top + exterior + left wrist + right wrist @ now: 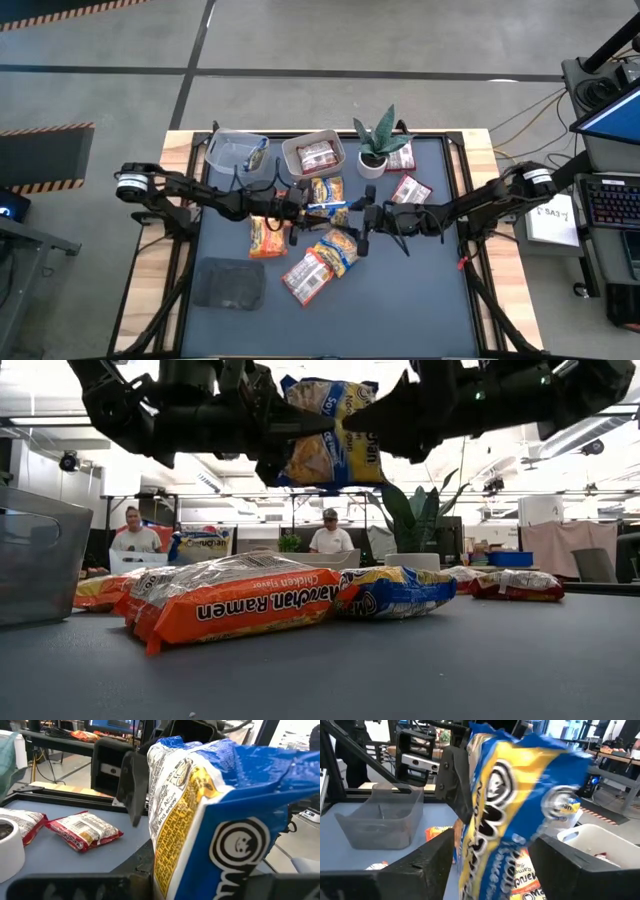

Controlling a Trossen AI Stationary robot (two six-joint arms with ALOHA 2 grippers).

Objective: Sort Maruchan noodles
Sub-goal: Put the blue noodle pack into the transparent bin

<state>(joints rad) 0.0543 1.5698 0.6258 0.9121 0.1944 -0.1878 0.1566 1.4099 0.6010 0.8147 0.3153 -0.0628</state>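
Note:
A blue-and-yellow Maruchan packet is up in the air over the middle of the table, between my two grippers. My left gripper comes from the table's left, my right gripper from the right, the left shut on one end of the packet, the right part open around the other. Below lie an orange packet, another blue-yellow one and a red one, all flat on the mat. Two more red packets lie near the plant, and one red packet rests in a tub. My left gripper pinches the packet's left end between its two fingers, coming level from the table's left. The packet is lifted clear and stands on edge between the fingers. My right gripper reaches part open around the packet's right end from the table's right, level, one finger on its near face. The packet runs left to right between the grippers.
One clear tub and one off-white tub stand at the far left of the mat. A potted plant stands at the far middle. A dark grey see-through tub stands near the left front. People sit behind the table in the low view.

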